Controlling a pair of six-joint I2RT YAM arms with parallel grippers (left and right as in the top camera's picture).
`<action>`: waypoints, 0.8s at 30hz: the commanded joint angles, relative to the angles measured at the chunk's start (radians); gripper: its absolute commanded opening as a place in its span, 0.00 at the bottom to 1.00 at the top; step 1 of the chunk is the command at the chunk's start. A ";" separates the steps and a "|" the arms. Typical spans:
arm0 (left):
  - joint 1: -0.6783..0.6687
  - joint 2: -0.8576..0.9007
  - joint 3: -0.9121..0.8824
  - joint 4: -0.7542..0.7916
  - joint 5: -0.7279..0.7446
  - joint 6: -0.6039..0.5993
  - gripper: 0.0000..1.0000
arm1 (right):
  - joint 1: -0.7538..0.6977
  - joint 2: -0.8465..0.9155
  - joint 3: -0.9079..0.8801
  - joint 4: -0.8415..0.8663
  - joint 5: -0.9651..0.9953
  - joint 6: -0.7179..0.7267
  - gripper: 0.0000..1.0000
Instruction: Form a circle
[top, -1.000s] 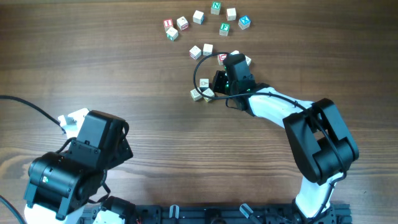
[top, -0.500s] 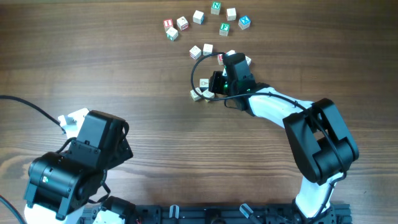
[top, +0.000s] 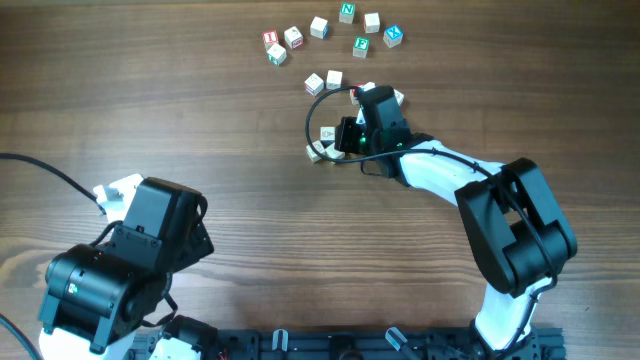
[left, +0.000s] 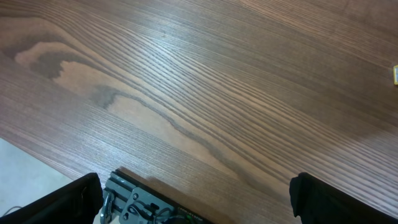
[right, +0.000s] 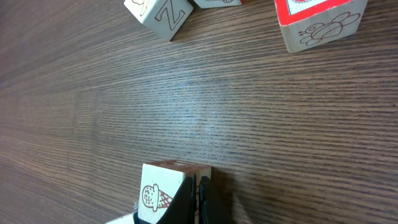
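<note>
Several pale wooden letter cubes lie loosely at the table's far side, with no ring formed; among them are a green-lettered one (top: 347, 12), a blue one (top: 393, 35) and a red one (top: 271, 38). My right gripper (top: 338, 146) is shut among the nearer cubes. In the right wrist view its closed fingertips (right: 200, 198) press against the side of a cube with an ice-cream drawing (right: 163, 193), holding nothing. A Z cube (right: 163, 14) and a red-topped cube (right: 320, 25) lie beyond. My left gripper (left: 196, 193) stands wide open over bare wood at the near left.
The left arm's bulk (top: 130, 255) sits at the near-left corner, with a black cable (top: 50, 175) running in from the left. The table's front edge and a metal rail (left: 149, 199) show below the left gripper. Three cubes (top: 316, 152) lie just left of the right gripper.
The right gripper has crept slightly up and left among the nearer cubes, nudging the ones beside it. The left arm has not moved.
</note>
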 joint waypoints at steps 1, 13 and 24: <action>0.006 -0.002 -0.004 0.000 -0.001 -0.016 1.00 | 0.004 0.006 0.002 -0.002 -0.018 -0.020 0.04; 0.006 -0.002 -0.004 0.000 -0.001 -0.016 1.00 | 0.004 0.006 0.002 -0.012 -0.033 -0.021 0.05; 0.006 -0.002 -0.004 0.000 -0.001 -0.016 1.00 | 0.004 0.006 0.002 -0.011 -0.040 -0.037 0.05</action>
